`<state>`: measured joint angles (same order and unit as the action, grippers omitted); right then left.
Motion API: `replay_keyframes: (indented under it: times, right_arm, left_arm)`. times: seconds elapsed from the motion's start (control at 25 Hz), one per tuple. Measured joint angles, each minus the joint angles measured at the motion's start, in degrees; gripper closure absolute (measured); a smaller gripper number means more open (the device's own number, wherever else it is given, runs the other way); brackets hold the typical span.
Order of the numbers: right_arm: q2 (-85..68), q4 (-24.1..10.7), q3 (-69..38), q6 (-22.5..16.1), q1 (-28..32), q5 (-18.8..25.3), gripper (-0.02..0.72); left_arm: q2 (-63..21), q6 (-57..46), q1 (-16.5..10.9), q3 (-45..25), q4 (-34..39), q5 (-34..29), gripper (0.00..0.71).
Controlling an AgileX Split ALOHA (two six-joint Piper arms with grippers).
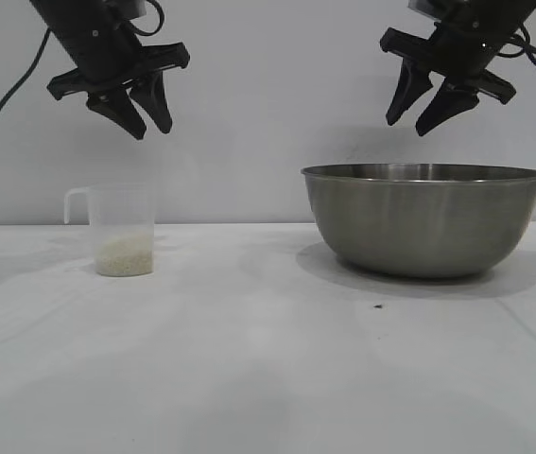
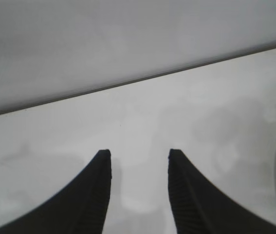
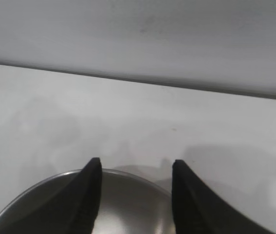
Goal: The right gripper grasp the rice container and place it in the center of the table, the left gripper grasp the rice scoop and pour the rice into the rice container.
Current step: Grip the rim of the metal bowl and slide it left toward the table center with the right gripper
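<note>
White table (image 1: 249, 378) lies bare up front; behind it the bowl (image 1: 423, 219) sits off to the right, not yet centred. I hang my right gripper (image 1: 426, 109) above its rim, fingers partly spread, empty; next it must drop onto the rim. Left gripper (image 1: 141, 113) waits likewise over the scoop (image 1: 121, 230), its rice (image 1: 124, 255) unpoured.

No readable text, labels, brands or numbers anywhere, none legible on the rice scoop (image 1: 121, 230)

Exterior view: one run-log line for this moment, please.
left gripper open above rice scoop | right gripper open over rice container | nothing held
</note>
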<state>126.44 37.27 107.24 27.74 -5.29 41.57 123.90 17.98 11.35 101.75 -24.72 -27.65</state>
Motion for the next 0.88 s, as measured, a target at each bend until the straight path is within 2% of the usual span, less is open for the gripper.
replay_keyframes:
  times: [0.44,0.56,0.68,0.76,0.88]
  right_arm:
    - [2.01,0.6,4.58,0.0,0.0,0.31,0.421]
    - [2.01,0.6,4.69,0.0,0.0,1.89,0.421]
    - [1.88,0.69,4.69,0.1,0.51,5.38,0.421]
    - [0.93,-0.92,4.69,-0.85,1.32,7.98,0.421]
    - [-2.28,-5.69,4.69,-4.54,2.75,12.25,0.421]
  left_arm:
    - [0.0,-0.1,0.0,0.0,0.0,1.13,0.473]
    - [0.0,-0.1,0.0,0.0,0.0,1.13,0.473]
    - [0.0,-0.1,0.0,0.0,0.0,0.49,0.473]
    - [0.0,-0.1,0.0,0.0,0.0,-0.34,0.473]
    - [0.0,-0.1,0.0,0.0,0.0,-0.71,0.473]
